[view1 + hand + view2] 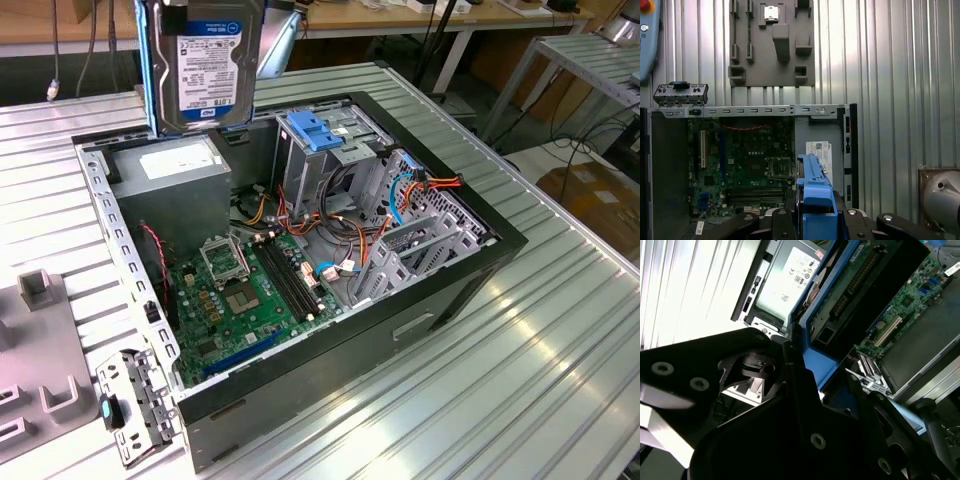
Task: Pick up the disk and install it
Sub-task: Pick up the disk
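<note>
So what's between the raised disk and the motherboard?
In the exterior view, the grey power supply box sits there: the disk hangs above its top, and the motherboard lies past its near side.

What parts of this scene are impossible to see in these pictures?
First wrist view: the end effector grips the disk edge-on, so its flat faces are hidden.
Second wrist view: the end effector's black body covers part of the disk.
Exterior view: the top edge cuts off the disk's upper part.
</note>
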Robot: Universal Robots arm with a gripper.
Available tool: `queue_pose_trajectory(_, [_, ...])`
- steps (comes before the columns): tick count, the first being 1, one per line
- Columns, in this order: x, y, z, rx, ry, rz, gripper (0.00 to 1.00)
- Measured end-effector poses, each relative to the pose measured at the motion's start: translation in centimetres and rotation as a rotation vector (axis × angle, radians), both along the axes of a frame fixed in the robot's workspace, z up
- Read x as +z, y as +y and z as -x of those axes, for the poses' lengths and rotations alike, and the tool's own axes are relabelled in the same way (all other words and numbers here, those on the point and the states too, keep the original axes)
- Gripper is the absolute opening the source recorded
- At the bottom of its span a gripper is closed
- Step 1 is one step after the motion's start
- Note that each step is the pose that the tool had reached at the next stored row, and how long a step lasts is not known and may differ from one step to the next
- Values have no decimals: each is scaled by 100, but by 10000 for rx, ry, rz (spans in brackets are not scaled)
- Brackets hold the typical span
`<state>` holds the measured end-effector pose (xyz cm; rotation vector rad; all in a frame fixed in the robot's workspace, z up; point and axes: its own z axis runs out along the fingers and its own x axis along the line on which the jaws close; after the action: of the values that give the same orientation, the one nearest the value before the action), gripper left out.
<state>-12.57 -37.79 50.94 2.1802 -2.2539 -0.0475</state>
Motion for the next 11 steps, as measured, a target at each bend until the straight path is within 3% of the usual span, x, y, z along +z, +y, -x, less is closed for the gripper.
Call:
queue_pose_trajectory(2, [-2,0,-78,-19,1,0,37])
queue_pose_trajectory(6, [-10,-16,-95,-25,2,1,37])
queue_pose_trajectory(11, [-30,-100,-95,-25,-11,-1,37])
